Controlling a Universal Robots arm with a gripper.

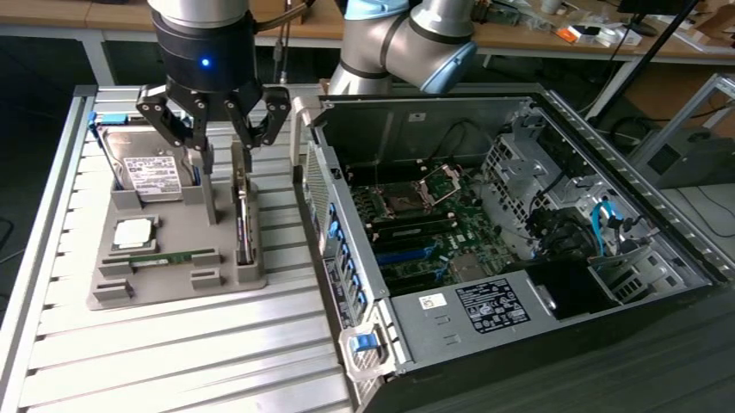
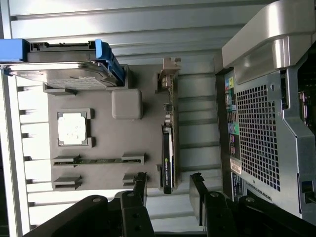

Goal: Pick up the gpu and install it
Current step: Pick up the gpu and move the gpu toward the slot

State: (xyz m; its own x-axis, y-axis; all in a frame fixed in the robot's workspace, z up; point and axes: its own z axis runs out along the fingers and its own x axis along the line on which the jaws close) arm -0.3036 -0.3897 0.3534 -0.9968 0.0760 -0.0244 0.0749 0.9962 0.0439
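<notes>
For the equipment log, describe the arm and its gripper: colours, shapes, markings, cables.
The arm is silvery-grey, built of rounded tubular joints with a light blue cap. Its wrist section is a black cylinder bearing a small blue light. The gripper is black, with jointed linkage bars ending in flat fingers. A thin cable hangs beside the wrist.

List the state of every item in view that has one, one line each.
gripper, open, holding nothing, above the gpu.
gpu, standing on edge in its tray slot, not installed.
hard drive, resting in the tray, label showing.
processor chip, lying flat in its tray recess.
memory stick, lying in its tray slot.
computer case, side open, motherboard exposed.
</notes>
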